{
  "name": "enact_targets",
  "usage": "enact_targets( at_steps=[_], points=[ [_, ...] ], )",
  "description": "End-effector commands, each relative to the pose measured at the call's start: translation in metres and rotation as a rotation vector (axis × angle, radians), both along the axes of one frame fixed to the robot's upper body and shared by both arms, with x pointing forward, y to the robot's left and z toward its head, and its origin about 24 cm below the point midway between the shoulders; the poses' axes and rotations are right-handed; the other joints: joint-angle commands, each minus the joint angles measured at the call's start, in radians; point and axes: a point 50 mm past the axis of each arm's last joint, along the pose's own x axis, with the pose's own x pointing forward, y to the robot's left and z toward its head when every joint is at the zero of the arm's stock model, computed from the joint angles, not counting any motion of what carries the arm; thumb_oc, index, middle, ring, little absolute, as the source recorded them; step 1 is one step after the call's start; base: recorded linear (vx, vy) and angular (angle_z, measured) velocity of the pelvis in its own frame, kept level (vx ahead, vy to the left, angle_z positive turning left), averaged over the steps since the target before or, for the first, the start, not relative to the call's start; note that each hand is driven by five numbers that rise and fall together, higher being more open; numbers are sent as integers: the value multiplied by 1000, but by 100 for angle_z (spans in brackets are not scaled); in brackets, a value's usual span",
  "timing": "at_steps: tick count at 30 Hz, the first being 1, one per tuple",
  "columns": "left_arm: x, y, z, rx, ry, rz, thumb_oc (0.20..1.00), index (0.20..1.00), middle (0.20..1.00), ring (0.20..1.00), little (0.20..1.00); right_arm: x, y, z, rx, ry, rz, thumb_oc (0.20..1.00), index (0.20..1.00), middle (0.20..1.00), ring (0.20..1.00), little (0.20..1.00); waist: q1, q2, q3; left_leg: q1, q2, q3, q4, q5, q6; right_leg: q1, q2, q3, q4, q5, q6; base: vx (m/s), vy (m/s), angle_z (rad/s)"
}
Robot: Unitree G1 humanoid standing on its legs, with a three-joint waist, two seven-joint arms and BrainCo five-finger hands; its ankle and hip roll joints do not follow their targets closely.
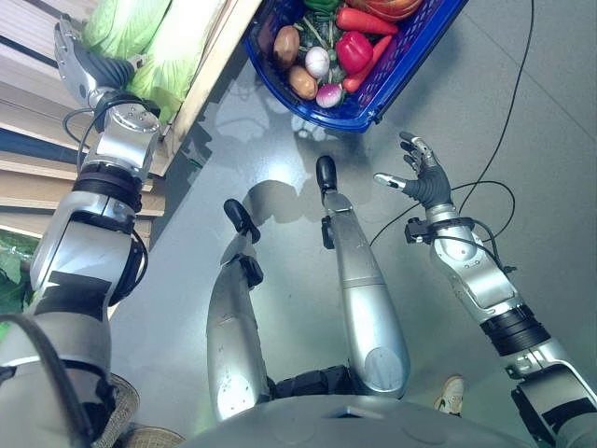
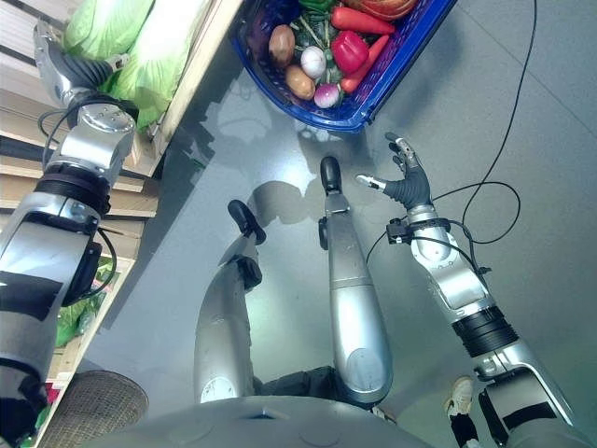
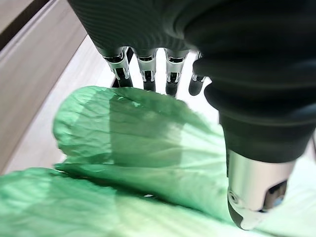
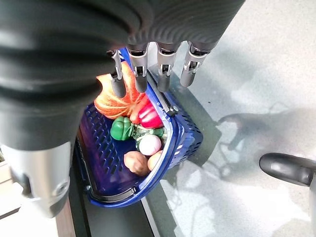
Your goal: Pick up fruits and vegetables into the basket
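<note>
A pale green cabbage (image 1: 140, 37) lies on a wooden shelf (image 1: 213, 65) at the upper left. My left hand (image 1: 82, 58) hovers at its left side, its fingers (image 3: 148, 74) straight beside the leaves (image 3: 138, 148) and the thumb held apart, gripping nothing. The blue basket (image 1: 359, 117) stands on the grey floor at the top centre. It holds a potato (image 1: 285, 45), an onion (image 1: 317, 62), a red pepper (image 1: 353, 49), carrots and other produce. My right hand (image 1: 424, 182) is open in the air just below the basket's near corner, fingers (image 4: 168, 64) spread and empty.
Wooden slats (image 1: 28, 168) run down the left side, with more green leaves (image 1: 9, 271) on a lower level. A woven round thing (image 2: 93, 401) sits at the bottom left. A light shoe (image 1: 452, 394) rests on the floor at the lower right.
</note>
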Motion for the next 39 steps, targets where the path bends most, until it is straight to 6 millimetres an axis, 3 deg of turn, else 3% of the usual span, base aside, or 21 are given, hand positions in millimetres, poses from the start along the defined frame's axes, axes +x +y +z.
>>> enact_targets(
  at_steps=[1, 14, 26, 33, 39],
  points=[
    [-13, 36, 0, -12, 28, 119, 1000, 1000, 1000, 1000, 1000, -4, 5, 4, 24, -29, 33, 1000, 1000, 1000, 1000, 1000, -13, -20, -28, -89, -4, 1, 84, -53, 10, -19, 49, 43, 34, -67, 63, 8, 43, 2],
    [-20, 55, -21, -25, 193, 190, 1000, 1000, 1000, 1000, 1000, 0, 2, 7, 40, -14, 27, 1000, 1000, 1000, 1000, 1000, -15, -21, -28, -132, -3, 3, 114, -61, 10, -60, 48, 50, 41, -56, 61, 3, 11, 0],
    [-23, 60, -10, 50, 207, 255, 1000, 1000, 1000, 1000, 1000, 0, -3, 5, 32, -3, 17, 1000, 1000, 1000, 1000, 1000, -22, -12, -28, -142, -7, 6, 121, -67, 11, -77, 43, 64, 35, -48, 61, 10, 23, -3],
    [-23, 55, 11, 47, 71, 289, 1000, 1000, 1000, 1000, 1000, -1, -5, 4, 37, -2, 14, 1000, 1000, 1000, 1000, 1000, -26, -12, -28, -137, -8, 8, 117, -69, 12, -76, 40, 66, 28, -44, 62, 0, 0, 0],
    [-20, 37, 39, -98, -258, 237, 1000, 1000, 1000, 1000, 1000, -3, -1, -1, 64, -5, 11, 1000, 1000, 1000, 1000, 1000, -22, -20, -28, -131, -9, 5, 121, -78, 14, -66, 39, 62, 23, -44, 62, -6, -24, 0]
  ],
)
